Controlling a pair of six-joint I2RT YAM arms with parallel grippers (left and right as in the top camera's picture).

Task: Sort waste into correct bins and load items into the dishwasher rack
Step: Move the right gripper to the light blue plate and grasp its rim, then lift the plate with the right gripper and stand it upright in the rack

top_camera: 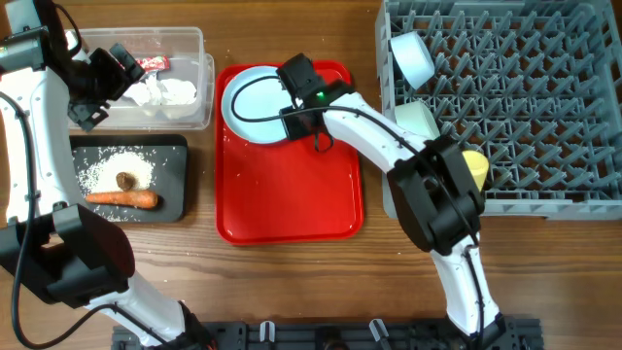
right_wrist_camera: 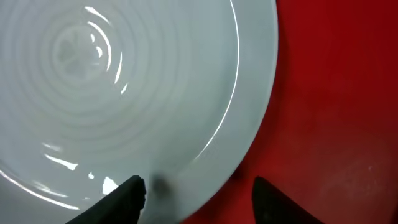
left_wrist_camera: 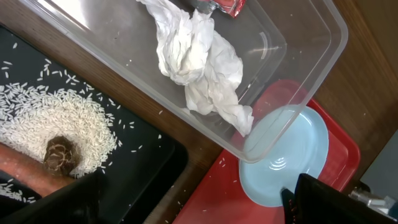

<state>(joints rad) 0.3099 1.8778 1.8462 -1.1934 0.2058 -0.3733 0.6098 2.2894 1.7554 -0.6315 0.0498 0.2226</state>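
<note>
The pale blue plate (top_camera: 248,102) lies on the red serving tray (top_camera: 292,194). My right gripper (top_camera: 303,122) is open and straddles the plate's rim: in the right wrist view (right_wrist_camera: 199,199) one finger is over the plate (right_wrist_camera: 124,93), the other over the tray (right_wrist_camera: 336,93). My left gripper (top_camera: 97,92) is open and empty by the clear tub (top_camera: 199,44), which holds crumpled tissue (left_wrist_camera: 199,62) and the red wrapper (top_camera: 154,63). The black tray (top_camera: 180,146) holds rice (top_camera: 117,167), the brown lump (top_camera: 125,180) and the carrot (top_camera: 121,198). The spoon is not in view.
The grey dishwasher rack (top_camera: 525,87) fills the right side and holds a light blue bowl (top_camera: 413,56), a pale green bowl (top_camera: 418,119) and a yellow cup (top_camera: 473,167). A few rice grains lie on the red tray's left side.
</note>
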